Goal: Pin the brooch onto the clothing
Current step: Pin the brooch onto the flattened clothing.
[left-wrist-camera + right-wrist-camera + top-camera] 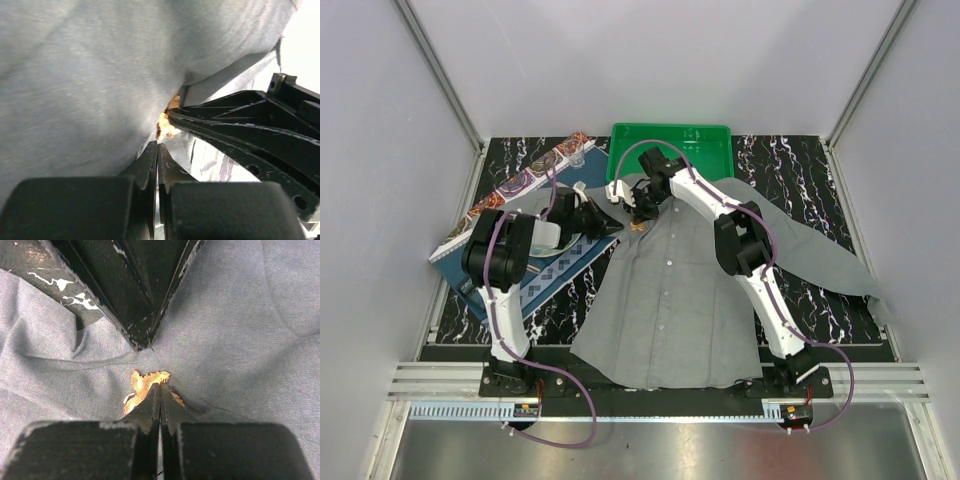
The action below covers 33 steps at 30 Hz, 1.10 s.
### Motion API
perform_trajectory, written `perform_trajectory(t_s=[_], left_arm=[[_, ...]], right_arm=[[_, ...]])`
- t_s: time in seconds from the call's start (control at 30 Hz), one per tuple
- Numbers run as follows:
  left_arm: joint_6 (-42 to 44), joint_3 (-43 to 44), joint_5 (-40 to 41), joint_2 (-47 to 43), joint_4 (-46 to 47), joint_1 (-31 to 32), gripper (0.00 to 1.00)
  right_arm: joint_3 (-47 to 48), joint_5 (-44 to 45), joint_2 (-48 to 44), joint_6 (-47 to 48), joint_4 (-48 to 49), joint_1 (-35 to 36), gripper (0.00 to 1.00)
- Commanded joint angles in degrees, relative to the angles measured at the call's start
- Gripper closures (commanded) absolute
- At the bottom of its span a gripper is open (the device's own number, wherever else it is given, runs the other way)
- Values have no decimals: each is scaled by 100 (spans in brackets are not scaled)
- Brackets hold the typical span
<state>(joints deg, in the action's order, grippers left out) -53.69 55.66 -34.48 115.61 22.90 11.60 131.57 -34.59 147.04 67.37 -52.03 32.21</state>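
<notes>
The grey clothing lies spread flat in the middle of the table. The small orange brooch sits on it just below the collar. In the right wrist view the brooch lies on the grey cloth, with my right gripper shut and its tips resting on the ornament. My left gripper points at it from the opposite side, a short gap away. In the left wrist view my left gripper is shut beside the cloth, just short of the brooch. The right fingers cross there.
A green tray stands at the back behind the collar. Under the left arm, left of the shirt, lie a blue patterned placemat with a round plate and a patterned board. White walls close in both sides.
</notes>
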Motion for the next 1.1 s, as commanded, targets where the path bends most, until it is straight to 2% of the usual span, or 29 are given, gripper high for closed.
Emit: perform_trajectory(t_s=[0.0,0.53,0.87,1.07], left_arm=[[-361,85,-59,66,742,124,100],[-326,454,240,392,294,343,100],[-63,630,793,453,-1162,326,100],[52,780,890,462,-1498,308,100]], right_arm=[[-44,444,220,74,-18,40,100],[-35,356,220,162,-26,40,100],[-79,497,176,294,-26,40,100],[-123,787,114,505,26,31,100]])
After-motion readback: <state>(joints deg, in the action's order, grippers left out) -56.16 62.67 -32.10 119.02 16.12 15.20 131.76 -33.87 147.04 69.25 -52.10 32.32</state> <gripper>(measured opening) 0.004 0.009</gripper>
